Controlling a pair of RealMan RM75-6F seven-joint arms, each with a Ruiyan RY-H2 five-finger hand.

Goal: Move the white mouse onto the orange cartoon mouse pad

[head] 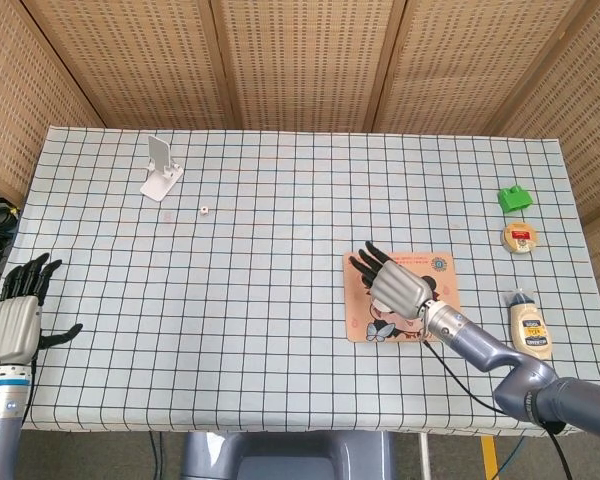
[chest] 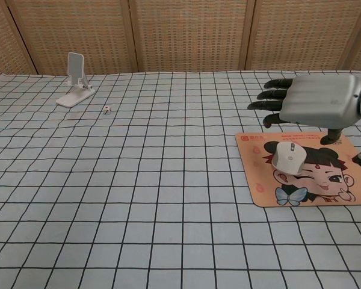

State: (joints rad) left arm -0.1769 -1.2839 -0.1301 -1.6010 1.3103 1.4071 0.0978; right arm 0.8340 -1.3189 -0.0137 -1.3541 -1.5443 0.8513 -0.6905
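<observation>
The white mouse (chest: pixel 290 156) lies on the orange cartoon mouse pad (chest: pixel 307 171), on the cartoon face; the head view hides it beneath my right hand (head: pixel 395 286) over the pad (head: pixel 444 268). In the chest view my right hand (chest: pixel 316 101) hovers above the mouse, fingers spread, touching nothing. My left hand (head: pixel 13 322) hangs off the table's left edge, fingers apart and holding nothing.
A white phone stand (head: pixel 161 168) and a small white die (head: pixel 206 210) sit at the far left of the checkered table. At the right edge are a green block (head: pixel 513 198), a round tin (head: pixel 519 237) and a squeeze bottle (head: pixel 529 325).
</observation>
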